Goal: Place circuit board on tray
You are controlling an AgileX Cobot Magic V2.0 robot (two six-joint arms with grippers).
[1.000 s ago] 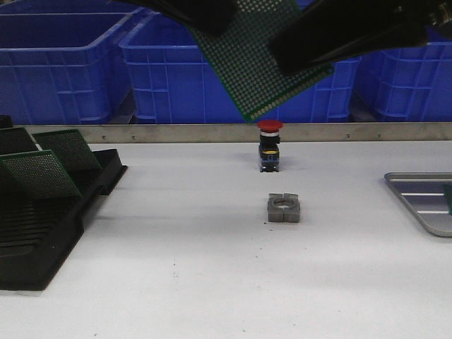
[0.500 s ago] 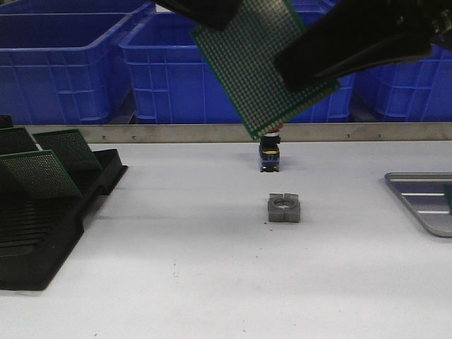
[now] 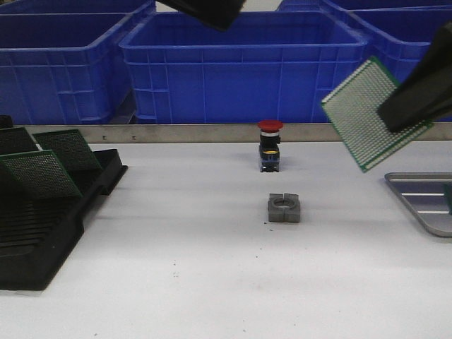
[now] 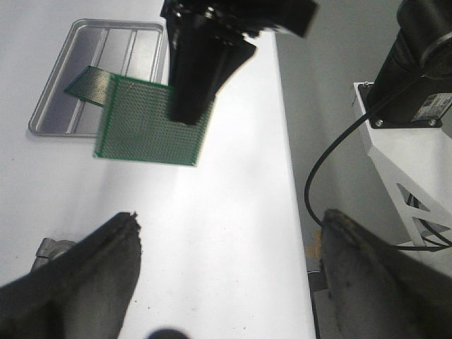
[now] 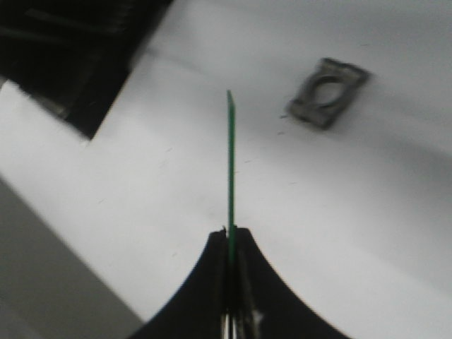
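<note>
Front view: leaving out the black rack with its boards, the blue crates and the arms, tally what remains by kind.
Circuit boards: 2, the held circuit board and the circuit board in the tray
Tray: 1
Red push button: 1
Grey metal block: 1
Total: 5

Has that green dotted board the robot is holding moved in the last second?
Yes. The circuit board went from above the red button rightward and lower, toward the tray, pinched in the right pincer.
</note>
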